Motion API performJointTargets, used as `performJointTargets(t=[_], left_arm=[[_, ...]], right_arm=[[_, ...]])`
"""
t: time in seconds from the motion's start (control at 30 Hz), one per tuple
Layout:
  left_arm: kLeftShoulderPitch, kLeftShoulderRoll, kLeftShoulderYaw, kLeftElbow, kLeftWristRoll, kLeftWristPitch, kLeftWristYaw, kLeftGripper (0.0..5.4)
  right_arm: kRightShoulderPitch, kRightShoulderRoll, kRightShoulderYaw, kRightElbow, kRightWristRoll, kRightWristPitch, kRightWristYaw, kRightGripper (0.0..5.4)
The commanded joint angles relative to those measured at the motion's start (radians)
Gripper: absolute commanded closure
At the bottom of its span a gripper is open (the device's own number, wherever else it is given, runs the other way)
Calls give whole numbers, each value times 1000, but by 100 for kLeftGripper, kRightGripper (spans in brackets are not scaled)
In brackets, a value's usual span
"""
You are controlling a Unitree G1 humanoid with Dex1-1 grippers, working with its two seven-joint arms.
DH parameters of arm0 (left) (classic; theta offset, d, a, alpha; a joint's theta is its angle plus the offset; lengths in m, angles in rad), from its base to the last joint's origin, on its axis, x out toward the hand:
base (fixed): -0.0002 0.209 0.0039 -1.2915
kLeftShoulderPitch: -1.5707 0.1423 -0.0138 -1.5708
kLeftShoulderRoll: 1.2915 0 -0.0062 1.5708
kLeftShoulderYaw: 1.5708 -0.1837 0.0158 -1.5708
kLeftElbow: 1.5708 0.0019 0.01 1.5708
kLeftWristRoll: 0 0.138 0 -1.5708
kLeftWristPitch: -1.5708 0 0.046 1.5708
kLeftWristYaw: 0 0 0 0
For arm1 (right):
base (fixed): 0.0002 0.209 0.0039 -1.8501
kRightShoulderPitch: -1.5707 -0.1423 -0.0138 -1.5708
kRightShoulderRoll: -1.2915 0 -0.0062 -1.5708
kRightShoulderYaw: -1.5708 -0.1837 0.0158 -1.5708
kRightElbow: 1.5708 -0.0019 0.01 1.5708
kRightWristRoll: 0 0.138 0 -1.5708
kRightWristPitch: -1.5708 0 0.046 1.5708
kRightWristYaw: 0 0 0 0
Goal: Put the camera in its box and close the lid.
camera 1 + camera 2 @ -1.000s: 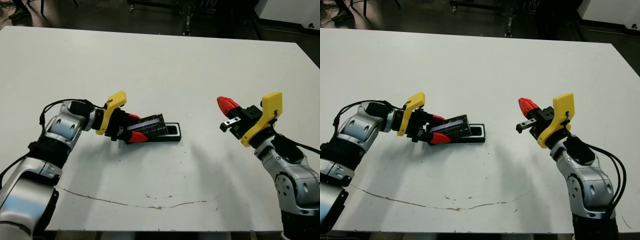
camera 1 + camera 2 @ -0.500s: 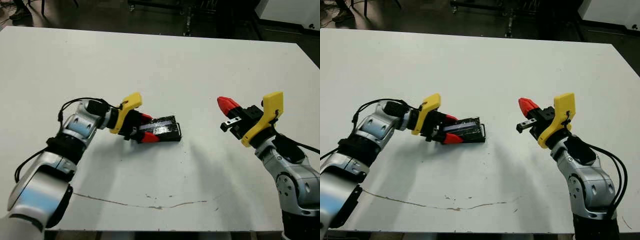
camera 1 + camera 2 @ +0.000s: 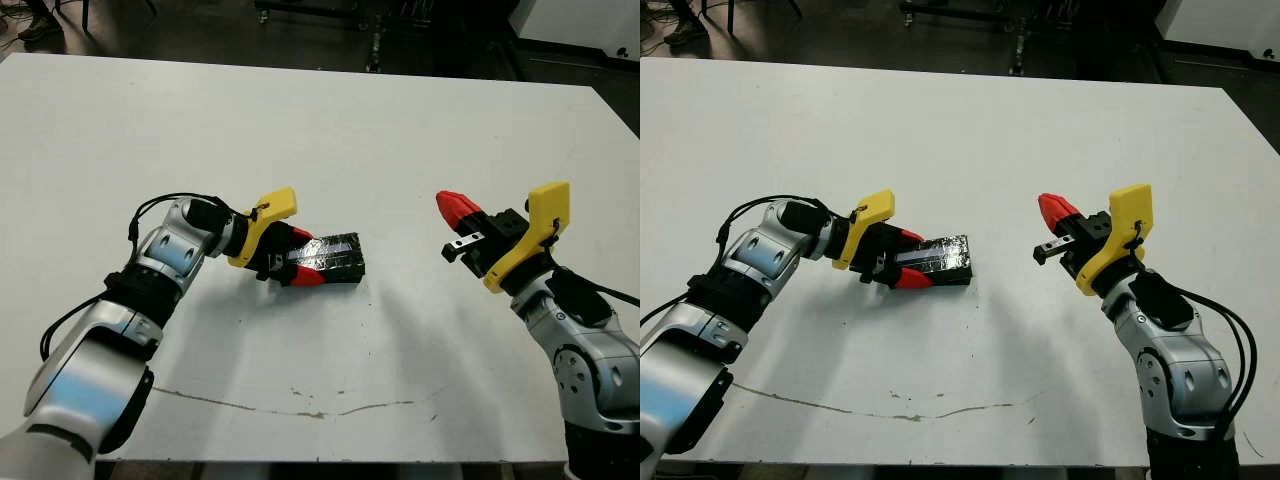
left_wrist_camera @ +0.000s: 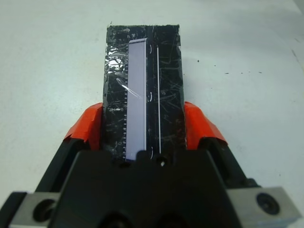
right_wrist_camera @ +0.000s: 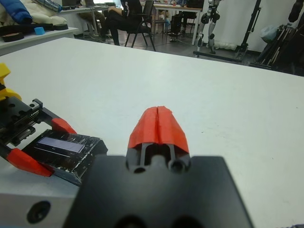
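Well, going from the biggest thing down:

Table (image 3: pixel 400 120): white, broad; a thin scuffed line runs along its near edge. No writing to be read on it.

Left arm: reaches in from about 8 o'clock toward the table's middle, yellow bracket at the wrist.

Right arm: comes in from about 4 o'clock, held up off the table, well apart from the box.

Lid (image 4: pixel 142 90): glossy, wrinkled black slab with a pale reflective strip along its length, lying flat over the box near the table's centre. Small marks sit beside the strip but are too fine to read; no brand shows.

Box (image 3: pixel 335 272): only its black side wall shows beneath the lid, resting on the table at roughly 9 o'clock from the right gripper.

Camera: not visible anywhere; the lid covers the box.

Left gripper (image 3: pixel 303 257): its red fingers (image 4: pixel 85 130) are spread to either long side of the lid and press against them at the near end, holding the lid alone.

Right gripper (image 5: pixel 158 126): both red tips pressed together, nothing between them, pointing toward 10 o'clock.
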Motion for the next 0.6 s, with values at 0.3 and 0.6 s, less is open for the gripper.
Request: performJointTargets(t=[0.3,0.6], left_arm=[[43,-62,-92,56,74,-9,10,223],[21,-98,-128,79,117,-8,46,223]], right_arm=[[15,-13,-6,-15,4,25,-12,540],[17,-10,-7,-25,9,39,-20,540]])
